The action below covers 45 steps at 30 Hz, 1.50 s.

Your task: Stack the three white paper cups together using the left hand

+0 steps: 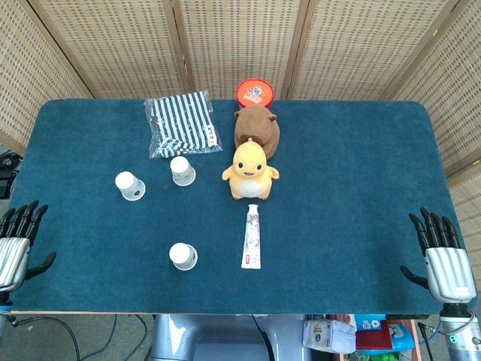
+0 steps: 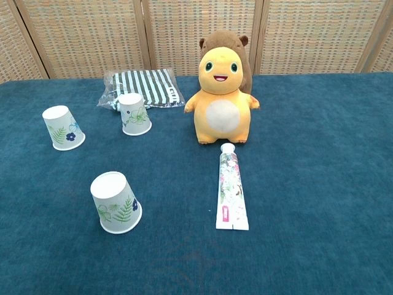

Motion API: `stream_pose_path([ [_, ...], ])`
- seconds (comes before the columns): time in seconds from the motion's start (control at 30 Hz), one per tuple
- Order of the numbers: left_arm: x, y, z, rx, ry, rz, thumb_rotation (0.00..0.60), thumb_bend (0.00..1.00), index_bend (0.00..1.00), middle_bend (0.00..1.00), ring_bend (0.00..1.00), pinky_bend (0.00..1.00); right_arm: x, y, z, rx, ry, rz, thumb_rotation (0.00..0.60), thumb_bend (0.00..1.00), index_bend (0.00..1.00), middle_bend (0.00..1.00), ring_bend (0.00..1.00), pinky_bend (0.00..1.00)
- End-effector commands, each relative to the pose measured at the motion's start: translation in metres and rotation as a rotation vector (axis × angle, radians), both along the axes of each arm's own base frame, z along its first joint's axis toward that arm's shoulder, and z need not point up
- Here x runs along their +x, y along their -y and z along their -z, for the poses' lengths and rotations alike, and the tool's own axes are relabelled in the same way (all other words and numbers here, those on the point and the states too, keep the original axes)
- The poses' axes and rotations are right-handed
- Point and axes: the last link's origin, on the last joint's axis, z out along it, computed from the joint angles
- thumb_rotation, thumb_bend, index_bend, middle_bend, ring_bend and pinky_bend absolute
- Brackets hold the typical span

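Three white paper cups with leaf and flower prints stand upside down on the blue table. One cup [image 1: 129, 186] [image 2: 63, 128] is at the far left, a second cup [image 1: 182, 171] [image 2: 134, 114] sits near the striped bag, and the third cup [image 1: 183, 256] [image 2: 115, 203] is nearest the front edge. My left hand [image 1: 19, 239] hangs at the table's left edge, fingers spread, holding nothing. At the right edge my right hand [image 1: 440, 252] is likewise spread and empty. Neither hand shows in the chest view.
An orange plush toy [image 1: 251, 171] [image 2: 223, 104] stands mid-table with a brown plush [image 1: 257, 126] behind it. A toothpaste tube [image 1: 252, 237] [image 2: 231, 187] lies in front of them. A striped bag [image 1: 183, 122] [image 2: 141, 88] and a red-lidded tub [image 1: 255, 92] sit at the back.
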Motion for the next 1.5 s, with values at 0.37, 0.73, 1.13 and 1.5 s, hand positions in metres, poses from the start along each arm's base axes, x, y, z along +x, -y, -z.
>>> stream_pose_path([
  [0.37,0.004,0.003,-0.005,0.028,0.008,0.030,0.600,0.30,0.00,0.00,0.00,0.00,0.002,-0.001,0.003,0.019,0.010,-0.005,0.600,0.08,0.00,0.00,0.00,0.00],
  [0.73,0.005,0.002,-0.004,0.032,0.017,0.050,0.600,0.30,0.00,0.00,0.00,0.00,0.002,0.000,0.007,0.033,0.003,-0.002,0.600,0.08,0.00,0.00,0.00,0.00],
  [1.13,0.017,-0.004,0.009,-0.043,0.047,0.094,0.600,0.30,0.00,0.00,0.00,0.00,0.001,0.001,0.008,0.046,0.012,0.003,0.600,0.08,0.00,0.00,0.00,0.00],
  [1.5,0.092,-0.041,0.028,-0.277,-0.023,0.290,0.600,0.30,0.02,0.00,0.00,0.00,-0.001,0.003,0.008,0.052,0.019,0.019,0.600,0.08,0.00,0.00,0.00,0.00],
])
